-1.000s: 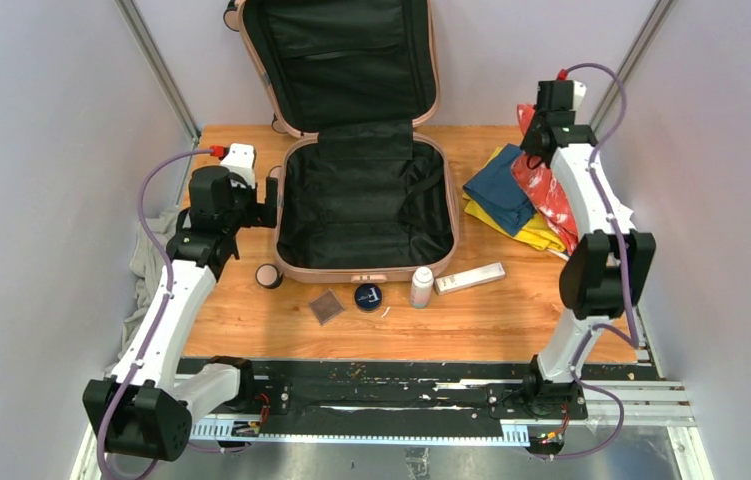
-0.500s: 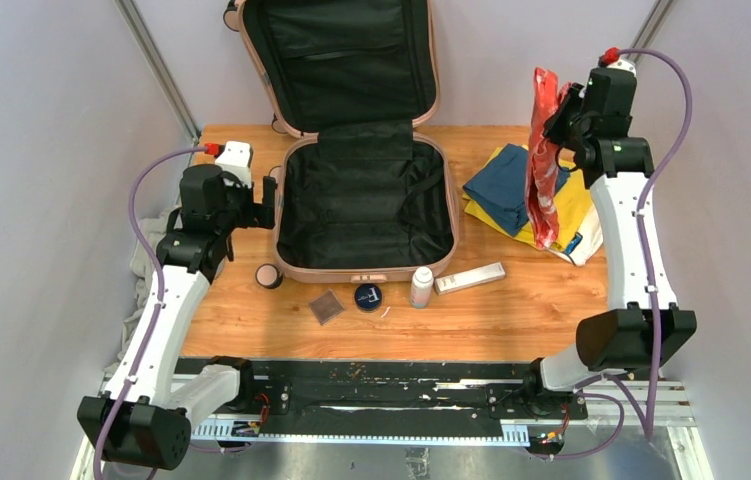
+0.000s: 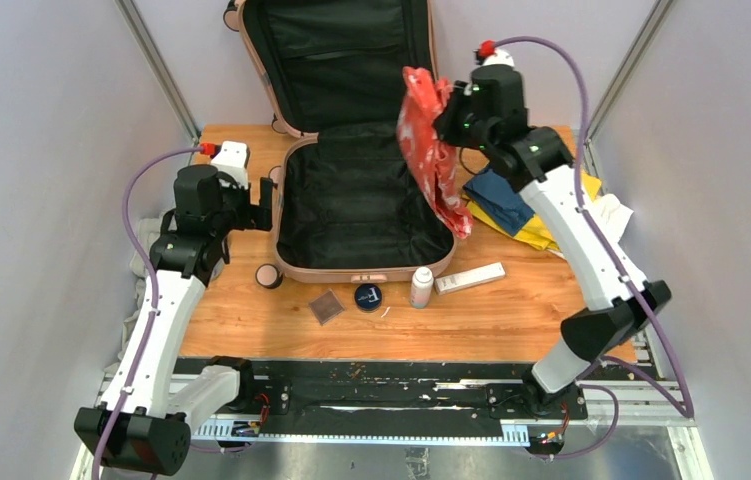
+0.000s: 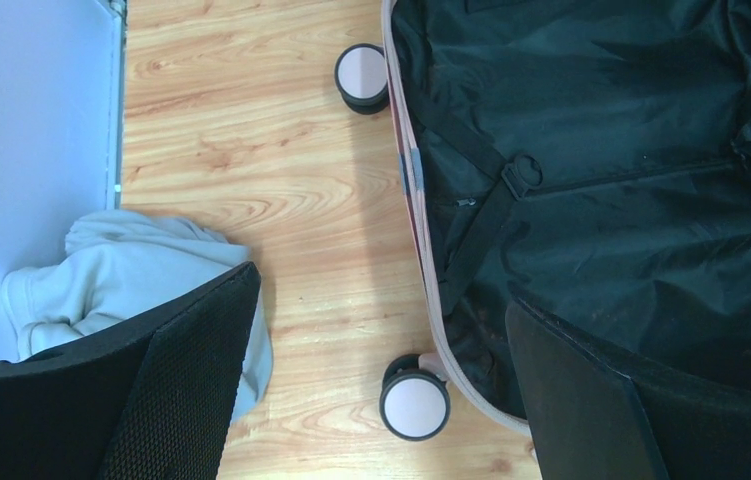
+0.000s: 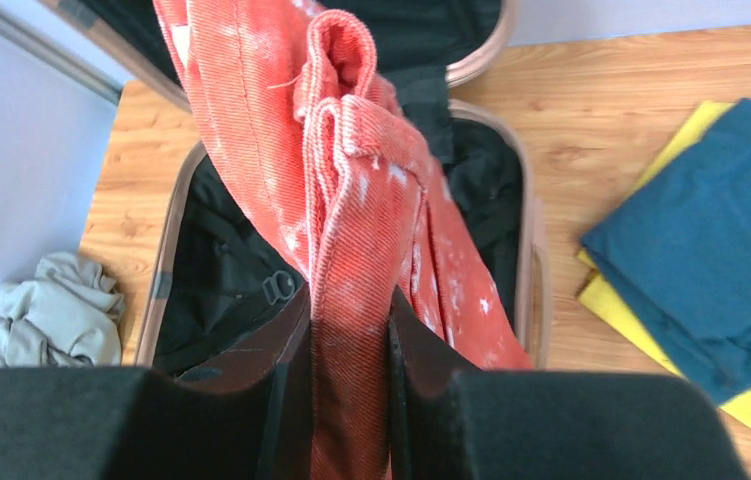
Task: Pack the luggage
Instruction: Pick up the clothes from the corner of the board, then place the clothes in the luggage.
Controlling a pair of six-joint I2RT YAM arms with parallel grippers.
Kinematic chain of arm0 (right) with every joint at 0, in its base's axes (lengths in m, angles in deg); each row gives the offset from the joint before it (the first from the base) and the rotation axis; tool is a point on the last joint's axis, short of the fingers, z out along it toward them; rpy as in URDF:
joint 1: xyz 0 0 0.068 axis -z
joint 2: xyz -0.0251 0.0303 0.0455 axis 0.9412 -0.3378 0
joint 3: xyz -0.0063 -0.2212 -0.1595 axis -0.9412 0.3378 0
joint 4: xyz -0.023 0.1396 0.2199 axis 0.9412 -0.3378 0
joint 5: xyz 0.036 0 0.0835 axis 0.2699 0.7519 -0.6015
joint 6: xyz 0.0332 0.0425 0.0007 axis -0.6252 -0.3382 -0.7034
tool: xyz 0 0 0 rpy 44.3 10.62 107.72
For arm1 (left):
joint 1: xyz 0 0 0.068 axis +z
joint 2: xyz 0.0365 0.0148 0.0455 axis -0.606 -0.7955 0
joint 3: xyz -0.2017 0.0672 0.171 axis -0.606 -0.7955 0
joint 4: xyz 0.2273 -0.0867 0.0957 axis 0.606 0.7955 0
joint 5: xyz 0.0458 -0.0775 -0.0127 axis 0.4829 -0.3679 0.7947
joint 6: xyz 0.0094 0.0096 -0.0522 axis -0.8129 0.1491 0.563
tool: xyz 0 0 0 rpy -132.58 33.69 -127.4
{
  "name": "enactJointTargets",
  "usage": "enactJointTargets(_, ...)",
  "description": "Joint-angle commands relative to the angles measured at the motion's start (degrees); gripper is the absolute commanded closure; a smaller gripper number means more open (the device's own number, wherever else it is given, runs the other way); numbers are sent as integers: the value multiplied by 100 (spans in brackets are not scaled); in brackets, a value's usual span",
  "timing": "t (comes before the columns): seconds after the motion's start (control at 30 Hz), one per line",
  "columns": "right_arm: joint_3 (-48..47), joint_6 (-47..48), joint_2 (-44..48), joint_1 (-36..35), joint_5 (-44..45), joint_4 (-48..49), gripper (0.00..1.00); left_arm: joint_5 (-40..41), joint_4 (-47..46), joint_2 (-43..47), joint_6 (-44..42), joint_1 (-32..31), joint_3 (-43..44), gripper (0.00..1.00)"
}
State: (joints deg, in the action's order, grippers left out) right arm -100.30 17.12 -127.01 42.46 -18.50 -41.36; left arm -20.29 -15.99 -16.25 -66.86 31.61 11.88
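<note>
- Right pincer [image 5: 349, 335]: clamped on a red speckled garment [image 5: 351, 200] that hangs below it.
- Luggage [image 3: 366, 215]: lies open on the worktop [image 3: 251, 310], beneath the right pincer and its hanging garment.
- Left pincer [image 4: 381, 335]: spread wide, holding nothing, in the air beside the luggage's left rim.
- Grey cloth [image 4: 101, 270]: beside the left pincer's outer finger.

Right end effector [image 3: 444, 112] pinches red cloth [image 3: 433, 160], cloth hangs over right side of open luggage [image 3: 361, 210]. Left end effector [image 3: 269, 205] spread wide, beside left rim.
</note>
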Motion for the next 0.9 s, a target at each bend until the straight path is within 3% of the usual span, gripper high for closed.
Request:
enactJointTargets(0.0, -610, -190, -394, -536, 700, 410, 100, -5, 225, 194, -105, 33, 197, 0)
enactJointTargets(0.27, -1471, -266, -1120, -1035, 828, 361, 100, 11, 287, 245, -190, 31, 216, 0)
enactJointTargets(0.67, -1993, -536, -1550, -1493, 2773, 356, 100, 19, 285, 154, -123, 33, 219, 0)
enactJointTargets(0.87, -2081, -525, -2067, -1556, 2838, 318, 100, 96, 305, 170, -183, 29, 214, 0)
